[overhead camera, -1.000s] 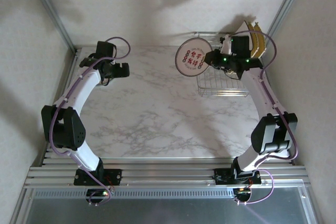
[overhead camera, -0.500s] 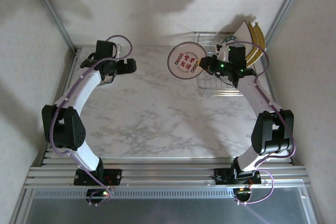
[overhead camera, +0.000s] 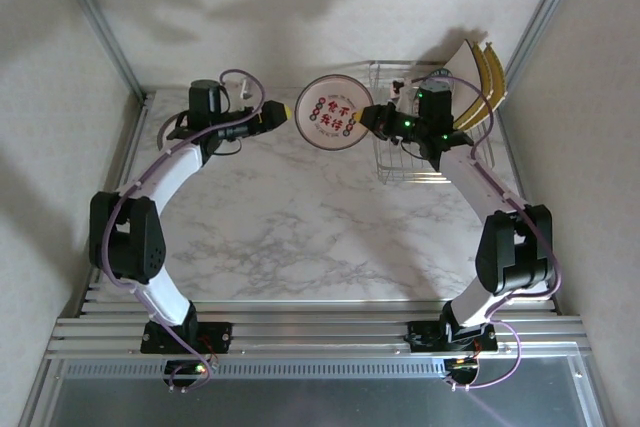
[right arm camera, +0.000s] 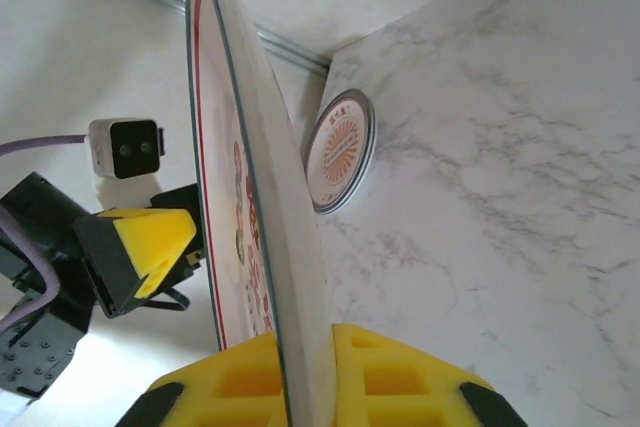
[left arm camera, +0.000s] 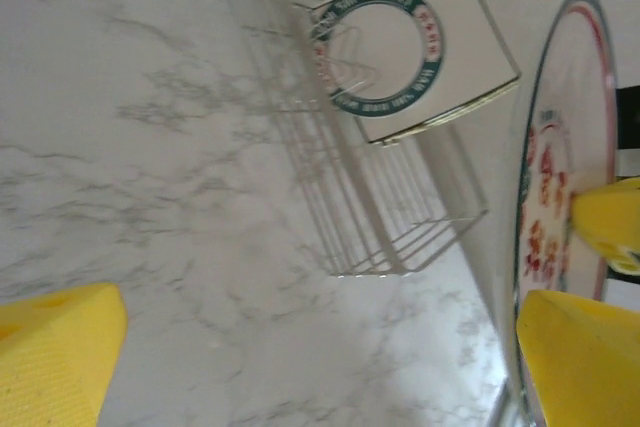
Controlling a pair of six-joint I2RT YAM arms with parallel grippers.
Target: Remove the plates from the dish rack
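Fingers [right arm camera: 400, 379] on my right gripper [right arm camera: 305, 377] clench the plate [overhead camera: 333, 113] by its rim; my left gripper [overhead camera: 278, 112] gapes beside it, so I'd seat it squarely before releasing.

Round plate [overhead camera: 333, 114], white with red characters and a dark rim, stands on edge in the air just left of the rack [overhead camera: 405, 165]. The silver wire rack sits far right. White and yellow square plates [overhead camera: 478, 75] lean at its far right end.

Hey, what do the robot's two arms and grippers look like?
The left arm and right arm have white links and black joints, with a purple cable looped along each. The left gripper and right gripper are black with yellow finger pads; green lights glow on the right wrist.
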